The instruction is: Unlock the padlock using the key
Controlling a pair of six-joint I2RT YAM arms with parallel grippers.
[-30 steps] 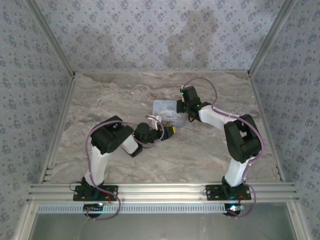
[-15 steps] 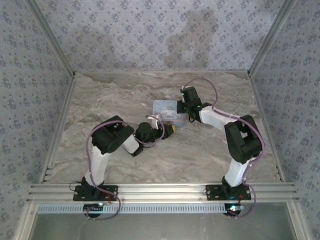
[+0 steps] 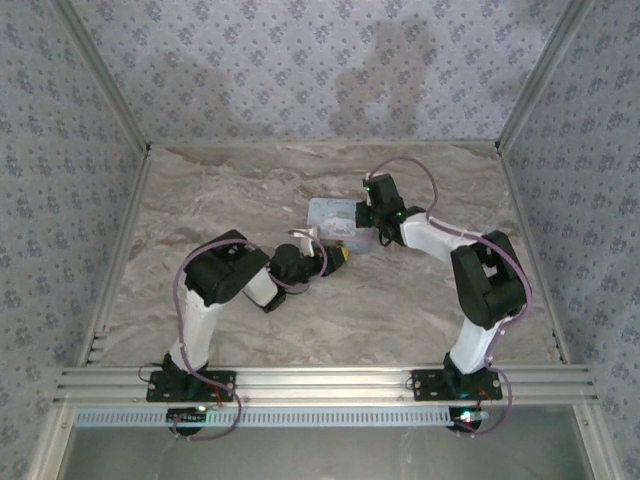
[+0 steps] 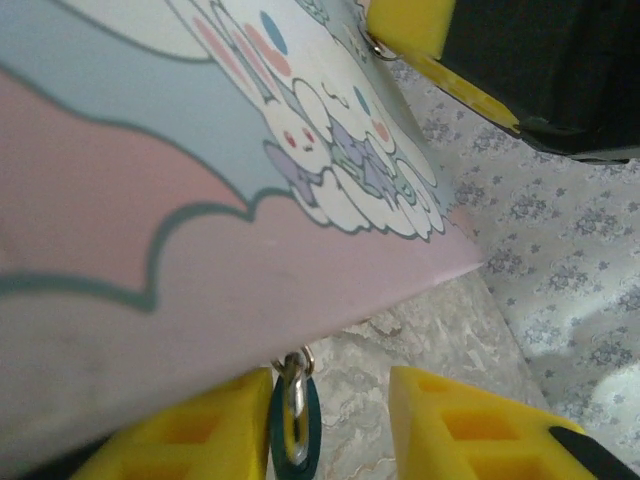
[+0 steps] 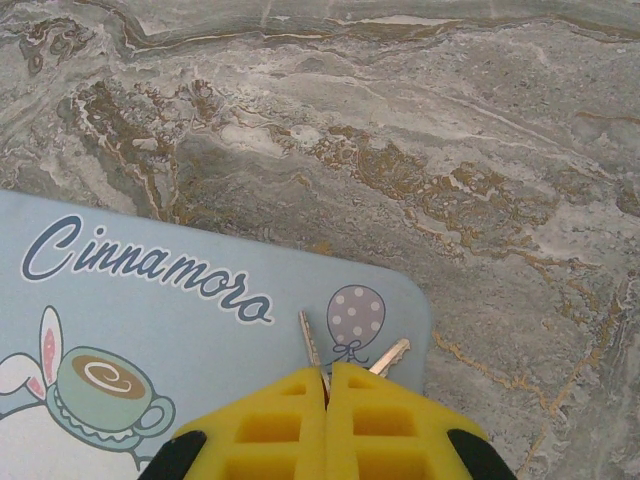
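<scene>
The tiny dark padlock hangs by a metal ring from the lower edge of the pale blue cartoon-printed tin box. My left gripper is open around it; the padlock sits against the left finger, with a wide gap to the other finger. From above, the left gripper is at the box's near edge. My right gripper is shut on a key over the box lid. A second key pokes out beside it.
The marble tabletop stretches beyond the box. Patterned walls and metal frame rails enclose the table. One yellow finger of the right gripper shows above the box in the left wrist view.
The left gripper has edged slightly closer to the box's near edge. The right arm's elbow has shifted a little to the right; its gripper stays over the box.
</scene>
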